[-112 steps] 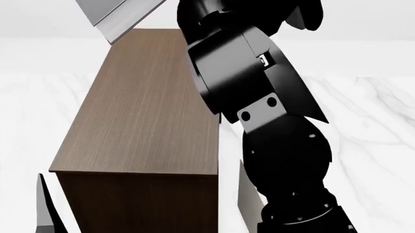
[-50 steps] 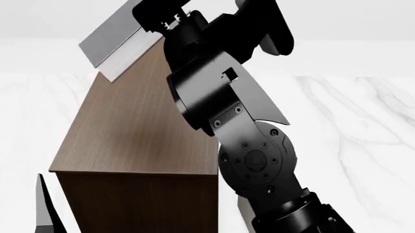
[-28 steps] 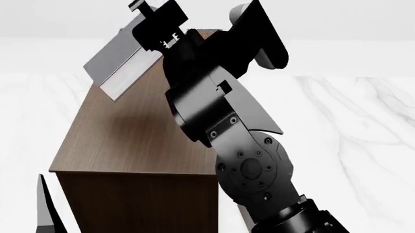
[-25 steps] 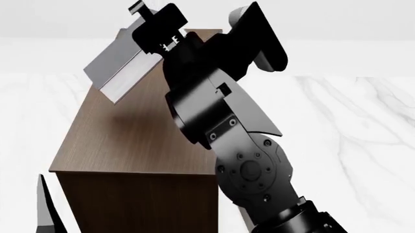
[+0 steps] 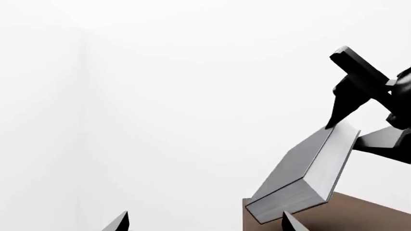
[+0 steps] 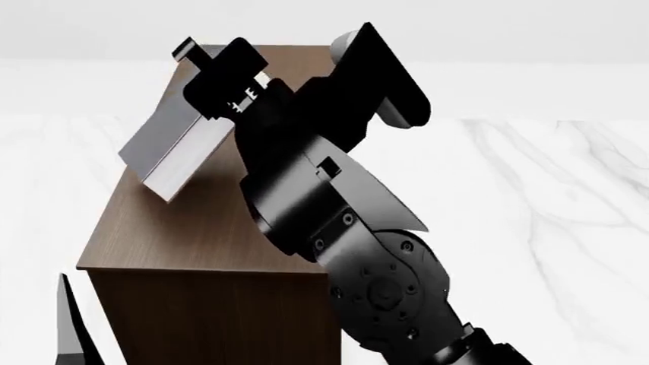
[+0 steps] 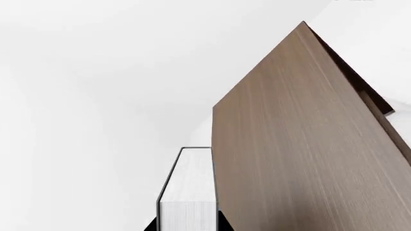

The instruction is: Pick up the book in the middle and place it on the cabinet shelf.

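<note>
Right gripper [image 6: 225,74]: its black fingers [image 6: 240,57] are closed across the thickness of the book [image 6: 163,148], clamping it at its upper end. In the left wrist view one finger [image 5: 357,77] lies against the grey cover at the book's top edge while another dark part of the gripper shows beyond the page side. The right wrist view looks down the page block from the gripper; dark finger tips show on both sides of the book's near end.

The book: a thick volume with a plain dark grey cover and white page edges [image 7: 187,190], held tilted, its lower corner pointing down toward the cabinet shelf [image 6: 218,220]. In the head view it hangs over the left edge of the cabinet top, partly overhanging that edge, with a soft shadow on the wood beneath it. In the left wrist view its lowest corner lies at or just above the cabinet's near corner [image 5: 359,211]; whether it touches cannot be told.

The cabinet shelf: a tall dark brown wood-grain block with a lighter flat top [image 7: 289,144], standing on a white marbled floor [image 6: 548,190].

Right arm [image 6: 345,228]: black, reaching up across the cabinet's right side.

Left gripper [image 5: 204,222]: only two dark finger tips show in its own wrist view, set well apart with nothing between them. A dark sliver [image 6: 71,323] shows low beside the cabinet front in the head view.
</note>
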You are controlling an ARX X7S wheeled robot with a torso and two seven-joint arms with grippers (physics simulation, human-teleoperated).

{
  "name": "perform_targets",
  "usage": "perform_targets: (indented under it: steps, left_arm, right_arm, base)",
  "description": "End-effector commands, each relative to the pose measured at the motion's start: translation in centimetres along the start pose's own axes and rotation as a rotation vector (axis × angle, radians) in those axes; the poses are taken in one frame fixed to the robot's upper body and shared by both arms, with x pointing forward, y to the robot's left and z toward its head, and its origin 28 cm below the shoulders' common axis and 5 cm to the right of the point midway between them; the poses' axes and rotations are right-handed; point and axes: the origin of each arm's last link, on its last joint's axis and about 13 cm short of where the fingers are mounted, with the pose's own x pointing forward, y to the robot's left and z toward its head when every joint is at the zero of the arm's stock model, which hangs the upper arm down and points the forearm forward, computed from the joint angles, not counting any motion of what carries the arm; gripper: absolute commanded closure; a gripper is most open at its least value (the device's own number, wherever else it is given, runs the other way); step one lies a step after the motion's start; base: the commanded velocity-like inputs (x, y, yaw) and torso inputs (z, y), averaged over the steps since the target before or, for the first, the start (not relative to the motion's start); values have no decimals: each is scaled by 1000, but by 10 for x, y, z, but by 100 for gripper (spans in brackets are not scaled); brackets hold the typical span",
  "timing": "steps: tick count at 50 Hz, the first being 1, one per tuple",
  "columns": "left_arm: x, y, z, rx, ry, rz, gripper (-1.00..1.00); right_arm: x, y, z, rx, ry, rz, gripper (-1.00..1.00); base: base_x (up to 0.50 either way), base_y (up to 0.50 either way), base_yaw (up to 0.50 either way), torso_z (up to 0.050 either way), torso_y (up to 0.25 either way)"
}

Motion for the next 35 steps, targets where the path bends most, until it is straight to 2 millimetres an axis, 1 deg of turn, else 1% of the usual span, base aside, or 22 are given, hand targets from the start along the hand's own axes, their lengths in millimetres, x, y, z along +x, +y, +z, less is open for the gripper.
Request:
perform_targets:
  steps: [1,5,6,10,18,19,35]
  left_arm:
    - [2,0,1,5,-18,-4,-100]
    - [2,0,1,4,-15,-5,-100]
    - [2,0,2,4,-15,-4,-100]
    - [2,0,2,4,-14,-4,-100]
    - [2,0,-1,4,-11,-4,-100]
    - [2,-1,-1,4,-11,-4,-100]
    - [1,-1,0,4,-9,-8,-100]
  right_arm:
    - [-2,0,2,-35,-45,24,100]
    - [-1,-2,2,-37,-46,17,100]
    - [0,-6,1,-43,-43,-9,100]
    - [1,-11,0,-49,-37,-32,100]
    - [5,-22,-3,-71,-44,-52,100]
    - [5,-23,-3,-75,-42,-53,-100]
    - [3,-28,2,-106,-70,-45,-100]
  base:
    - [0,0,0,0,0]
    - [0,0,0,3,3]
    - [0,0,0,0,0]
    - [0,0,-1,0,0]
    - [0,0,-2,0,0]
    - [0,0,0,0,0]
    - [0,0,0,0,1]
